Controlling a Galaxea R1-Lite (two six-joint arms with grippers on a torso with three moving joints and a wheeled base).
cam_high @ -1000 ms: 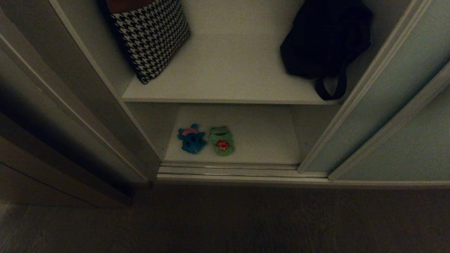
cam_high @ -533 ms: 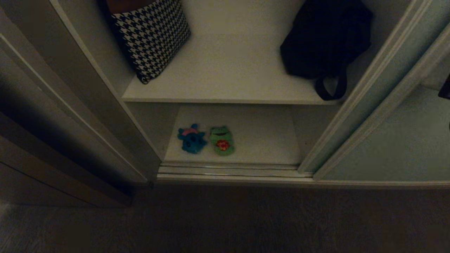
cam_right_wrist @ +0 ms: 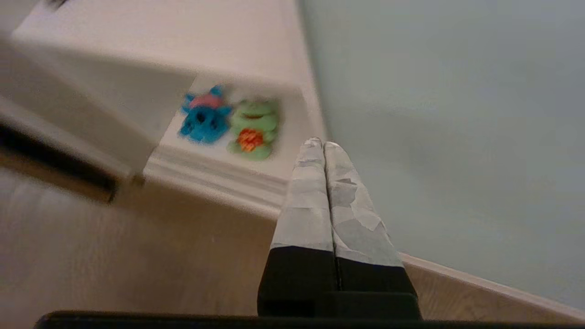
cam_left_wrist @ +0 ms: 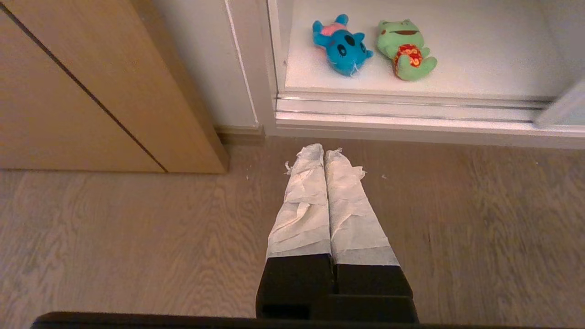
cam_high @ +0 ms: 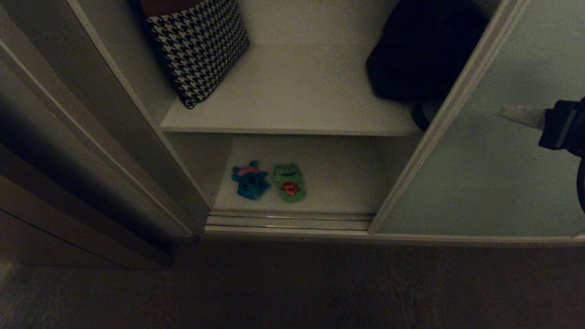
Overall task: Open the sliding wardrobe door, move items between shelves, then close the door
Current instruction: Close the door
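My right tool (cam_high: 507,113), fingers pressed together and empty, hangs before the sliding wardrobe door (cam_high: 493,173); the teal plush (cam_high: 249,181) and green plush (cam_high: 289,183) lie on the lower shelf (cam_high: 338,183), left.

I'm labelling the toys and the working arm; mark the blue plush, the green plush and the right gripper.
blue plush (cam_high: 249,181): head view, middle of its body.
green plush (cam_high: 289,183): head view, its red shorts.
right gripper (cam_right_wrist: 322,145): right wrist view, where the shut fingertips meet.

A houndstooth cushion (cam_high: 199,48) is leaned at the far left, a black bag (cam_high: 418,50) is set far right, and wooden flooring (cam_high: 292,288) is laid nearest.
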